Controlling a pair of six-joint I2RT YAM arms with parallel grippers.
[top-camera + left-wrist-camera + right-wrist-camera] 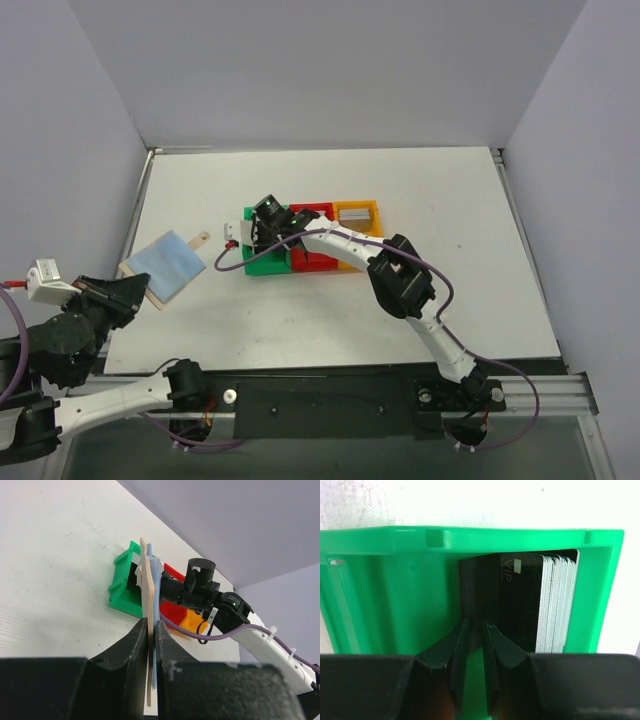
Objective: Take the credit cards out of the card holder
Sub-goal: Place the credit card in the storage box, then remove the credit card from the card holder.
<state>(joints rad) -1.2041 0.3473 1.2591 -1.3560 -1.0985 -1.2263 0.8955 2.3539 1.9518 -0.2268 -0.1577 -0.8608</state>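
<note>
While the left hand [152,625] clamps the tan card holder [146,585], blue inside, whether the right hand [476,625] grips is unclear.

Robot lab cell: bare white table [330,320], plain grey partition walls [320,70] left, far, right; black mounting plate [330,405] near edge.

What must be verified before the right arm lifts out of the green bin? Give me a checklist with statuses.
1. Left gripper clamped on the card holder: ok.
2. Black card between the right fingertips sits inside the green bin: ok.
3. Right gripper free of that card: cannot tell; the jaws stand close on either side of it.
4. Card stack standing on edge inside the bin: ok.
5. Holder emptied of cards: cannot tell; its pockets are hidden.
</note>
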